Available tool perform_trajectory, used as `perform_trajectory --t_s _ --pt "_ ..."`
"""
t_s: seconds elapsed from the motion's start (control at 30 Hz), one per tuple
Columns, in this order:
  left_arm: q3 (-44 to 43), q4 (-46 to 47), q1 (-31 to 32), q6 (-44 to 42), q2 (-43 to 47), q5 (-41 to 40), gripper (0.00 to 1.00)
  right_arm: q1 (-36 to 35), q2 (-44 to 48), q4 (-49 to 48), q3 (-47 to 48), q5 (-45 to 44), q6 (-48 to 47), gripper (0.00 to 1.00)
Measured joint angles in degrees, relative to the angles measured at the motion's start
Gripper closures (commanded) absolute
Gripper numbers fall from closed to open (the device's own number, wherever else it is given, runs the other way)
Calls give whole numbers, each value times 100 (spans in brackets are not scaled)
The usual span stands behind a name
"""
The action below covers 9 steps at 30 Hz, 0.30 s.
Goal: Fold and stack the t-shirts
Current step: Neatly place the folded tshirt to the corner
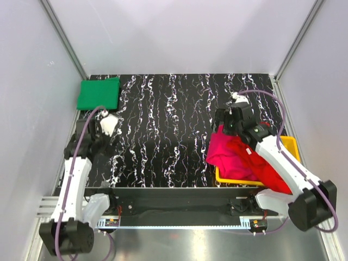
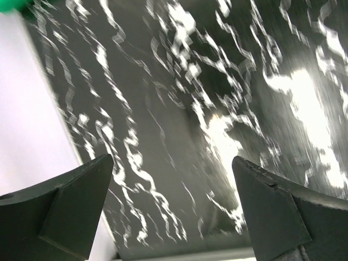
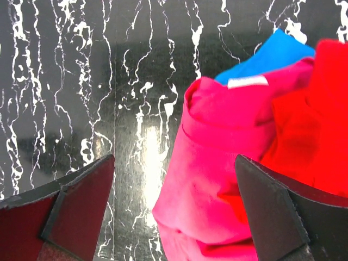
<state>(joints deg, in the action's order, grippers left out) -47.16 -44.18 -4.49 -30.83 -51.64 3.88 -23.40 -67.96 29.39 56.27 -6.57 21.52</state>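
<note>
A green t-shirt point(image 1: 98, 93) lies folded flat at the table's far left corner; only a sliver of it point(image 2: 10, 4) shows in the left wrist view. A magenta-pink t-shirt point(image 1: 228, 152) point(image 3: 217, 163) spills crumpled out of the yellow tray point(image 1: 291, 144), with a red t-shirt point(image 1: 269, 171) point(image 3: 312, 125) bunched beside it and a blue t-shirt point(image 3: 266, 60) peeking out behind. My right gripper point(image 1: 224, 124) point(image 3: 174, 156) hangs open just over the magenta shirt's edge, holding nothing. Over bare table near the green shirt, my left gripper point(image 1: 109, 126) point(image 2: 173, 157) is open and empty.
The black marbled table point(image 1: 163, 136) is walled in by white panels on the left, back and right. The tray sits at the near right, partly under my right arm. The left wall runs close beside my left gripper.
</note>
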Motion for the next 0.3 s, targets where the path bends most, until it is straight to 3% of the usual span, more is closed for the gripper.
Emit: perform_trajectory --t_s 0.3 --pt "660 -402 0 98 748 101 1 11 887 -273 -739 166 127 0"
